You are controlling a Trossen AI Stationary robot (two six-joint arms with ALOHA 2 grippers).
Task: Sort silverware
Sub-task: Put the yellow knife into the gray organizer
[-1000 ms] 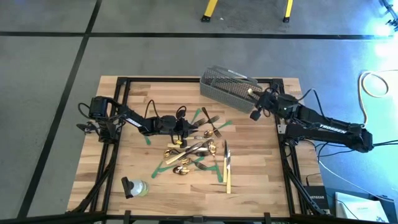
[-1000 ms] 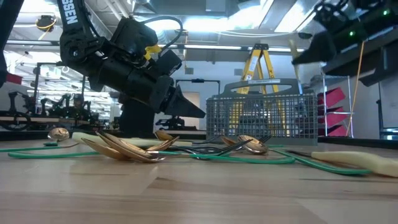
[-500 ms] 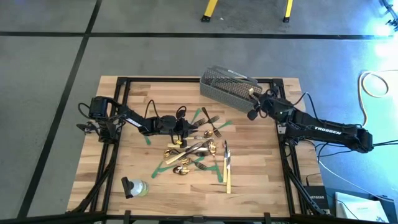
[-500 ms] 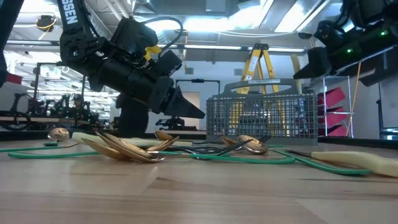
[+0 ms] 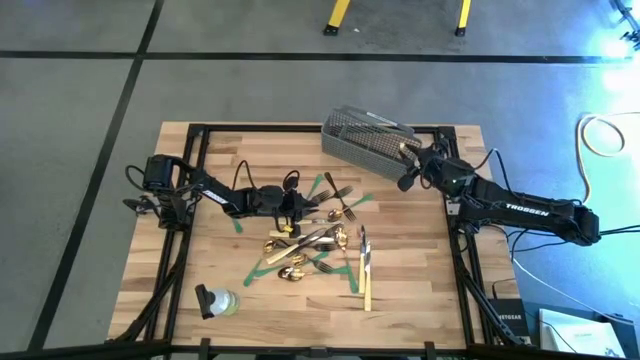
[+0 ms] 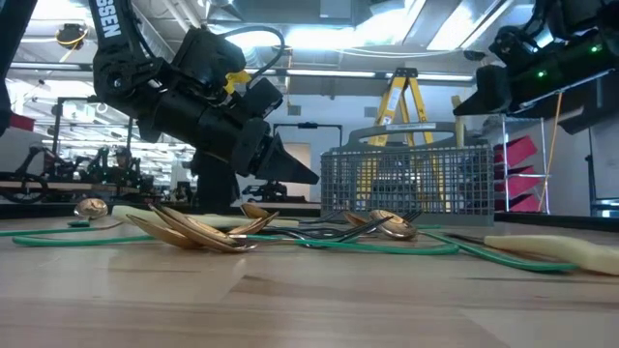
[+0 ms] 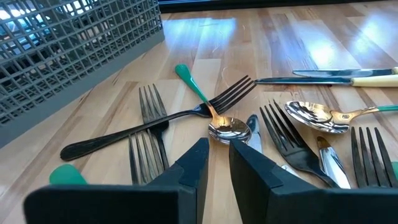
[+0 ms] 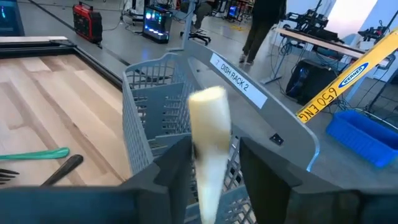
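My right tool hangs over the grey mesh basket at the counter's far right, a cream-handled knife between its parted fingers. My left tool, fingers narrow and empty, sits low by the silverware scattered mid-counter: gold spoons, dark forks, knives.

Basket label: "DISH RACK 2" on a white strip along the rim of the grey mesh basket, just beyond the right gripper.
Right arm: "TROSSEN" in white on the dark forearm, behind the gripper.
Left arm: white letters "SEN" on the dark upper link, above the gripper.
Yellow bar: "WERNER" badge and "650" on the yellow ladder rail, in the room far beyond the basket.
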